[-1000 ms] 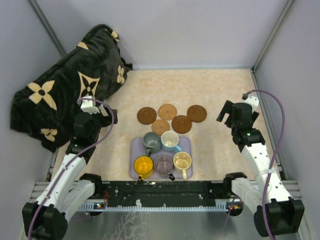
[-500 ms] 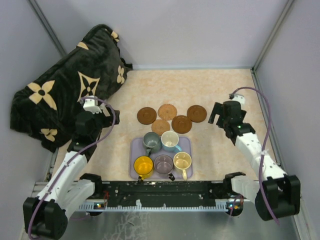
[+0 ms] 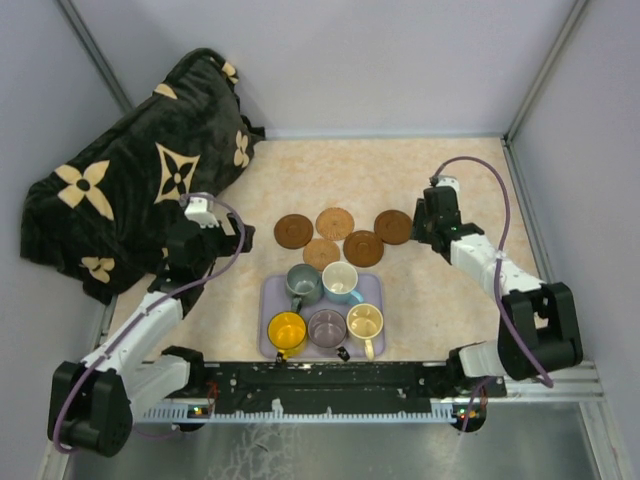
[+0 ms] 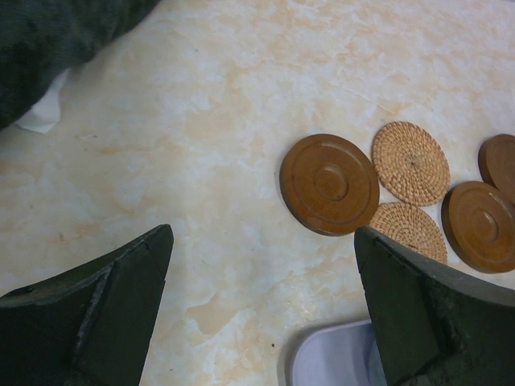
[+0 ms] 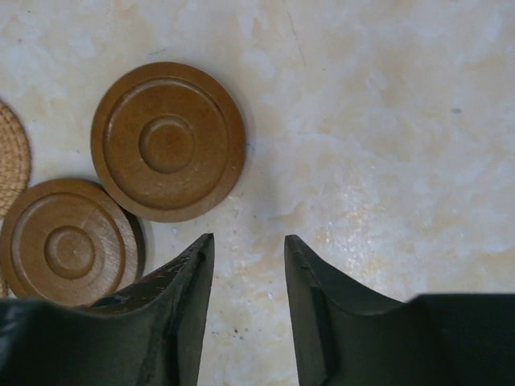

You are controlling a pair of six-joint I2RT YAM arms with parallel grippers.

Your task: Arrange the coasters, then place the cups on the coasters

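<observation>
Five round brown coasters lie in a cluster beyond the lavender tray (image 3: pixel 372 288): dark ones (image 3: pixel 294 231), (image 3: pixel 363 248), (image 3: pixel 394 227) and woven tan ones (image 3: pixel 335 223), (image 3: pixel 322 253). Five cups stand on the tray: grey-green (image 3: pixel 303 285), light blue (image 3: pixel 341 283), yellow (image 3: pixel 287 332), purple-grey (image 3: pixel 327 328) and cream (image 3: pixel 365 324). My right gripper (image 5: pixel 249 239) hovers just right of the rightmost dark coaster (image 5: pixel 167 141), its jaws narrowed with only bare table between them. My left gripper (image 4: pixel 264 233) is wide open over the table, left of the leftmost dark coaster (image 4: pixel 329 183).
A black blanket with tan flower marks (image 3: pixel 130 190) is heaped at the back left, close behind my left arm. Grey walls close the table on three sides. The tray's corner (image 4: pixel 338 358) shows near my left gripper's right finger.
</observation>
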